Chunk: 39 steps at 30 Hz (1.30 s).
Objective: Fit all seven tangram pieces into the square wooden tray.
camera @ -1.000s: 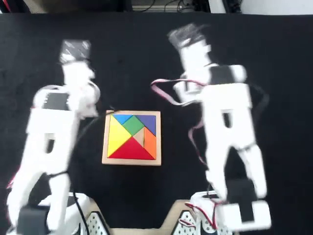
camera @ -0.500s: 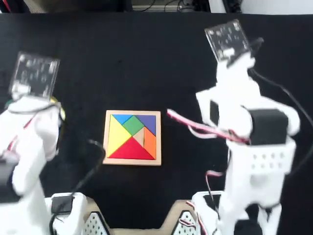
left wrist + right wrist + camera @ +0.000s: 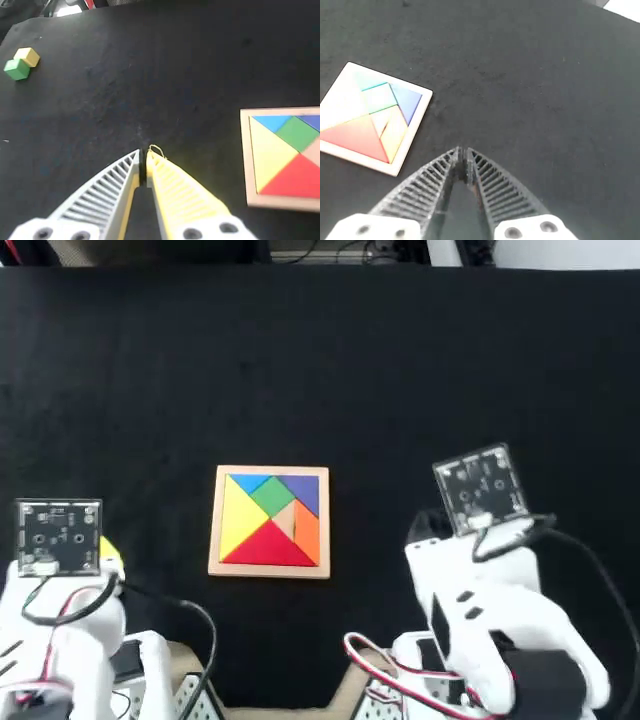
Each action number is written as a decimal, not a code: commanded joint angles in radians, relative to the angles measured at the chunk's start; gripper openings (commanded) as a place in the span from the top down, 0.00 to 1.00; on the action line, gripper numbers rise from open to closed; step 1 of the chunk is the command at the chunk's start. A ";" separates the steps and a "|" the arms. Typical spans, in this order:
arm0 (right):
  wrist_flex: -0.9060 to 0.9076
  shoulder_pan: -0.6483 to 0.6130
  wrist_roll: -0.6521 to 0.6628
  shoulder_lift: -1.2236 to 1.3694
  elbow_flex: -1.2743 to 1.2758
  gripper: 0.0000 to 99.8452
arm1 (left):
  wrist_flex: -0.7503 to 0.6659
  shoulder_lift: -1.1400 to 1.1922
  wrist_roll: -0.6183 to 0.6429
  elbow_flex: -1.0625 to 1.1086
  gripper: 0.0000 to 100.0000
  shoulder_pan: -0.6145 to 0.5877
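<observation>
Seven tangram pieces (image 3: 268, 540) lie flat inside the square wooden tray (image 3: 214, 530) and fill it edge to edge. The tray sits mid-table (image 3: 320, 360), slightly toward the near edge, between the two arms. Left gripper (image 3: 144, 156): fingers clenched together, holding nothing, over bare table beside the tray. Right gripper (image 3: 461, 152): likewise pinched closed and empty. Left arm (image 3: 60, 640) sits at the near-left corner, right arm (image 3: 490, 630) at the near edge, right of the tray. Green cube (image 3: 17, 69) and yellow cube (image 3: 26, 56) touch each other, well apart from the tray.
</observation>
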 commanded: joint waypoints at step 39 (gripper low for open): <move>-0.434 0.201 -0.118 -0.433 1.132 0.99 | -0.374 -0.281 0.244 1.073 0.97 0.136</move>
